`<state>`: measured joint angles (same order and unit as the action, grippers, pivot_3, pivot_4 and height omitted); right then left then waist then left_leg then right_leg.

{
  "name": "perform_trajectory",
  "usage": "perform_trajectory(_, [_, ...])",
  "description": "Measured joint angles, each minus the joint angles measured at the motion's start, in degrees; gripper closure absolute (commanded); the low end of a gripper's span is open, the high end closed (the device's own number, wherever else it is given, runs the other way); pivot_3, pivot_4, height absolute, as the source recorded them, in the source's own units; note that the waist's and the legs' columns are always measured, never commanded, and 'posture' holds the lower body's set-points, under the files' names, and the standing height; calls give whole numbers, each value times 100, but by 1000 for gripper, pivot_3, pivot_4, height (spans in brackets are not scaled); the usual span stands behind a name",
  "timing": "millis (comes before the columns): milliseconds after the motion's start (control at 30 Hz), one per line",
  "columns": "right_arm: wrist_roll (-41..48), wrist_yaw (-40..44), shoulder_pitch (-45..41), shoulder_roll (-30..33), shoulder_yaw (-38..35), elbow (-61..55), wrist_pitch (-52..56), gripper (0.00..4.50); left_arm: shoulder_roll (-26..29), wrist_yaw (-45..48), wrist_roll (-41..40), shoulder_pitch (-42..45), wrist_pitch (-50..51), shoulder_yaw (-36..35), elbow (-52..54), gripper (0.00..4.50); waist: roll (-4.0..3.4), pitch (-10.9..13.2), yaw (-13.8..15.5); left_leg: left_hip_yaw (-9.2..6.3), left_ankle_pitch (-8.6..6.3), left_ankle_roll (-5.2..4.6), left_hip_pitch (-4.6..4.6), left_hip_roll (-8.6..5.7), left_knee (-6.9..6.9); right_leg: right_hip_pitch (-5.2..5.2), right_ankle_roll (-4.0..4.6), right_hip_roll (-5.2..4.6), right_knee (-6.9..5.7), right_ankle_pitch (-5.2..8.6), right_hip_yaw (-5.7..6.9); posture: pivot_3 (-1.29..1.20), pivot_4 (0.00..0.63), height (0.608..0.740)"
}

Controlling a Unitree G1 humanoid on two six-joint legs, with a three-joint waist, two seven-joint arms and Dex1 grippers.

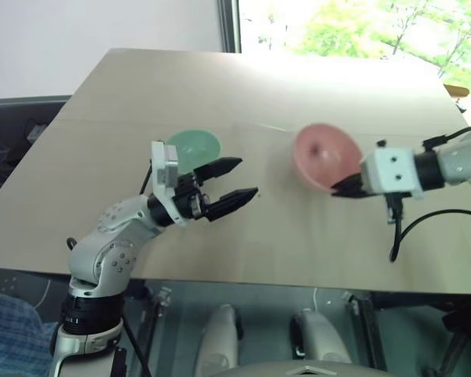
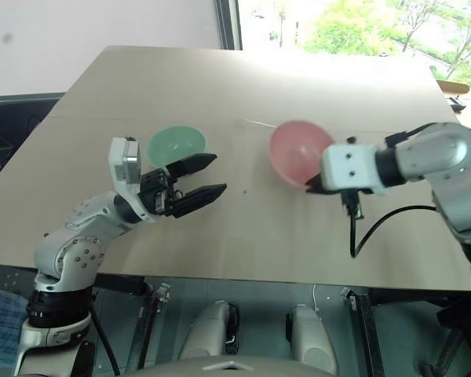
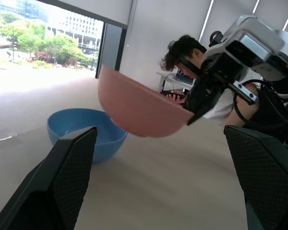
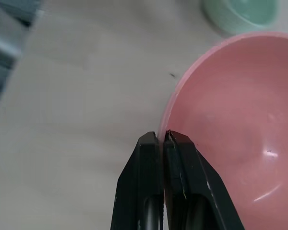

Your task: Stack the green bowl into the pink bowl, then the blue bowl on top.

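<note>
Nothing is stacked yet: the right gripper (image 1: 339, 188) pinches the pink bowl (image 1: 322, 154) by its rim, lifted (tilted), while the left gripper (image 1: 237, 180) gapes empty near the green bowl (image 1: 195, 148).

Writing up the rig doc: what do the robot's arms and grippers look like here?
Both arms are silver-grey metal with rounded joint housings and black sections between. Left gripper: white boxy wrist block, two black tapered fingers with cross-hatched inner pads. Right gripper: white rectangular block with two dark round marks on its face, black fingers, and a black cable looping down from the wrist.
</note>
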<state>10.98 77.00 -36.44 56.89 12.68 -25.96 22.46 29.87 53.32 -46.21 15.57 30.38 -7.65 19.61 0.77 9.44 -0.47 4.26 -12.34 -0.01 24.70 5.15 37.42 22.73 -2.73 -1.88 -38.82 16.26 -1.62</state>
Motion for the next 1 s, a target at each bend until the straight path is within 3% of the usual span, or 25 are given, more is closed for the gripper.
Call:
perform_trajectory(133, [-25,17,241,-8,466,-686,254,4406,1,27,66,-1,-65,32,-6,0,0,0,-5,1,0,0,0,0,3,0,0,-1,-2,0,0,0,150,740])
perform_trajectory(367, [-148,-70,179,-99,545,-692,394,4406,-2,18,105,-8,-78,48,-6,0,2,-1,-12,-1,0,0,-2,0,3,-1,1,0,-3,1,1,0,150,740])
perform_trajectory(533, [-277,-157,148,-131,598,-676,435,2745,1,20,106,-27,-78,49,-6,0,2,-1,-10,-1,0,0,-1,0,3,0,1,0,-2,0,1,0,150,740])
perform_trajectory(733, [-302,-204,155,-96,587,-669,578,227,0,30,119,-31,-84,100,-6,0,2,-1,-11,-1,0,0,-1,0,3,0,1,0,-2,1,1,0,150,740])
perform_trajectory(767, [-222,-218,175,-96,527,-674,685,28,-1,35,120,-34,-84,105,-6,0,2,0,-10,-1,0,-1,0,0,3,0,1,0,-2,1,1,0,150,740])
perform_trajectory(1000, [500,-344,293,-31,-156,-678,1398,28,0,68,160,-51,-100,109,-7,0,3,0,-5,-1,0,-1,0,0,3,0,1,-1,-1,0,1,0,150,740])
